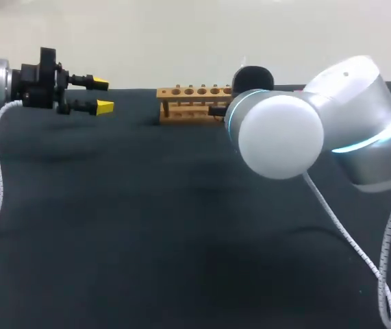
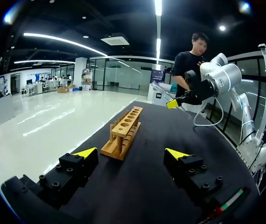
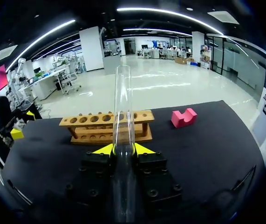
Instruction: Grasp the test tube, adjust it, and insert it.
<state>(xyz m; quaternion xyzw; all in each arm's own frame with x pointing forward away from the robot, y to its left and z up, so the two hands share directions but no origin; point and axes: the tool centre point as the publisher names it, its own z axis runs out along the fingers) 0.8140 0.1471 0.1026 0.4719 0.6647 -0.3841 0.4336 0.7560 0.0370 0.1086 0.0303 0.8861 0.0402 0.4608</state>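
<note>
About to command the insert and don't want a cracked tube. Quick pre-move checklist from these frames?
1. Grip: right gripper shut on the test tube, a finger on each side: ok.
2. Tube over a hole: not ok. It is held steeply and is apart from the rack.
3. Holes free: no tube shows in any of the rack's holes: ok.
4. Other arm clear: left gripper open, well apart from the rack: ok.
5. Path clear: pink block lies beside the rack's end, apart from it: ok.
6. Which tube end leads: cannot tell.
</note>
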